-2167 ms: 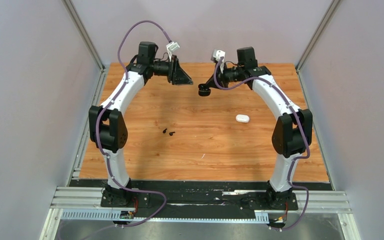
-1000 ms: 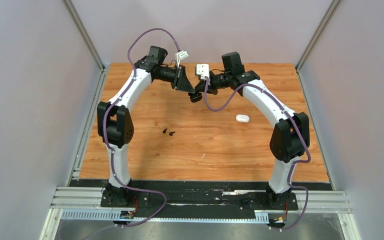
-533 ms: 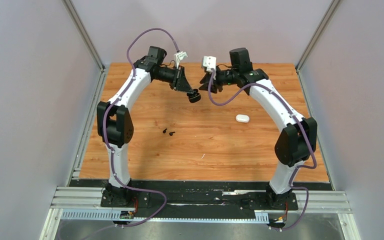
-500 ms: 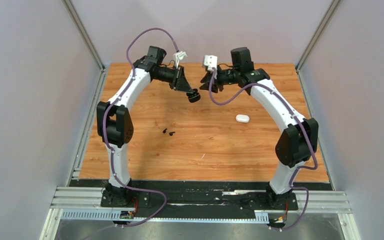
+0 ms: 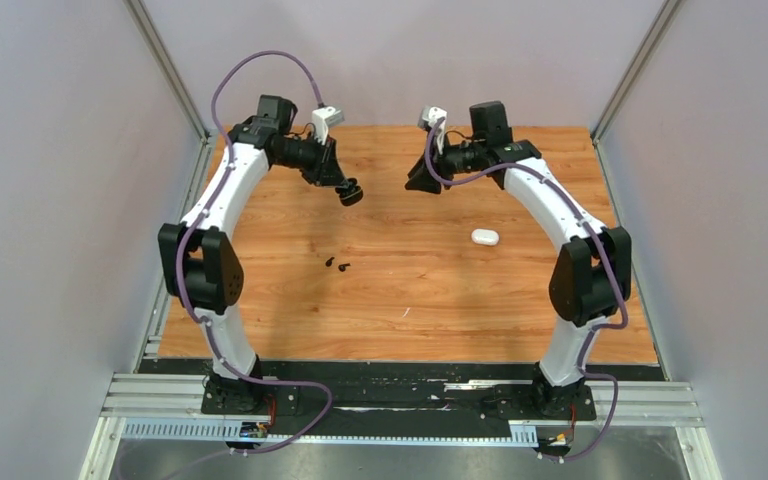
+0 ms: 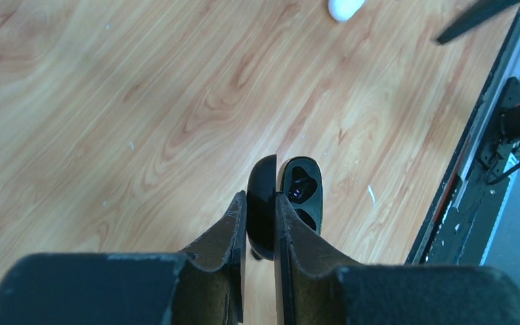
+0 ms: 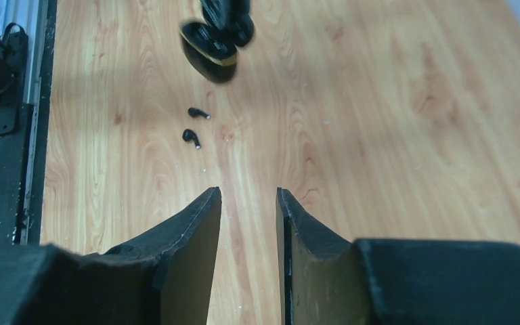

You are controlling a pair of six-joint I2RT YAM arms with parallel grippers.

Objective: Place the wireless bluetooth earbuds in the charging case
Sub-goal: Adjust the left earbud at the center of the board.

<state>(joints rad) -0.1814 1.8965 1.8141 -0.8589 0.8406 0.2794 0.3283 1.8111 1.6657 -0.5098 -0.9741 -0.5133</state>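
Note:
My left gripper point(image 5: 346, 188) is shut on the lid of an open black charging case point(image 5: 352, 194) and holds it above the table's far middle. In the left wrist view my gripper point(image 6: 260, 197) pinches the lid while the case's base point(image 6: 302, 193) with its two hollows faces out. Two black earbuds point(image 5: 337, 265) lie side by side on the wood, below the case. The right wrist view shows the earbuds point(image 7: 194, 126) and the held case point(image 7: 211, 45). My right gripper point(image 5: 422, 184) is open and empty point(image 7: 248, 193). No white earbuds show.
A shut white charging case point(image 5: 485, 237) lies on the table at the right; it also shows at the top of the left wrist view point(image 6: 344, 7). Grey walls stand on three sides, and a black rail point(image 5: 400, 375) runs along the near edge.
The black case has passed from my right gripper to my left. The left arm has swung left with it. The right gripper has opened and drawn back to the right.

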